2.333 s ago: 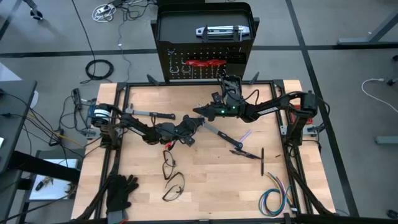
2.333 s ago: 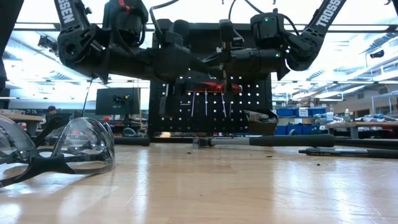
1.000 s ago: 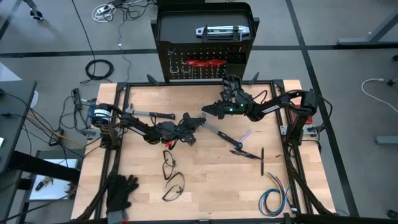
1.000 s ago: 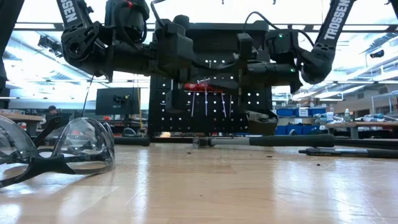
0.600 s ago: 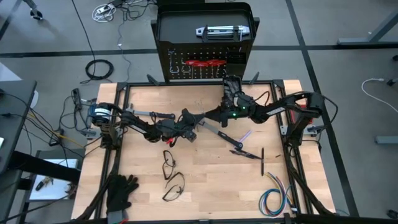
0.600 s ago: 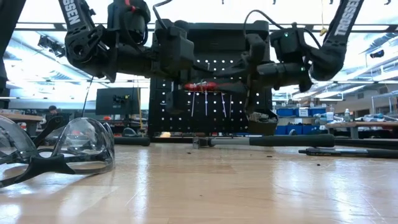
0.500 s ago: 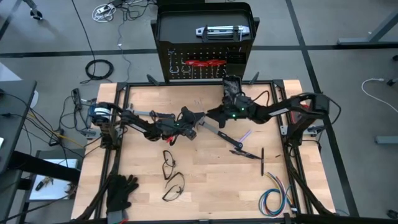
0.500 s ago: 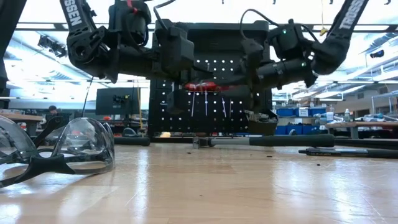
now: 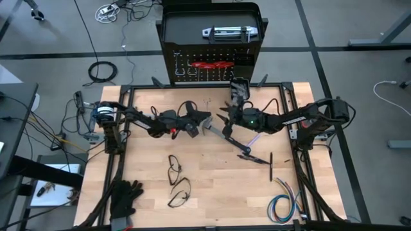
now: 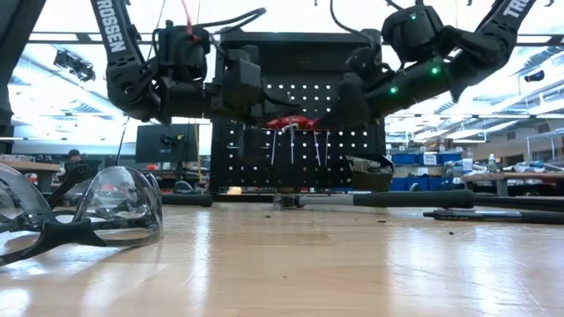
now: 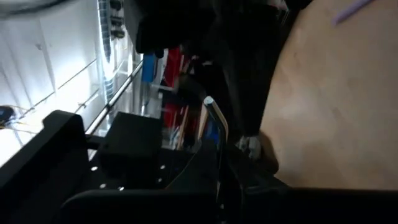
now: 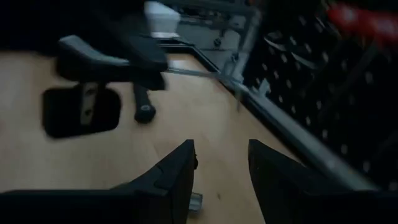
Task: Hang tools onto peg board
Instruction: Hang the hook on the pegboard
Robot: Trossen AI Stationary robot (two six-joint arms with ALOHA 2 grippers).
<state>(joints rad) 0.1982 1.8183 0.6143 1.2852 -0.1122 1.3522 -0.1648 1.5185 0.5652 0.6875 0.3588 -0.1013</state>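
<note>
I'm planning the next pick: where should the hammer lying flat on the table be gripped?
Take the hammer by its black handle, from straight above, closing across it: it lies flat on the table, and the handle is long and even.
</note>
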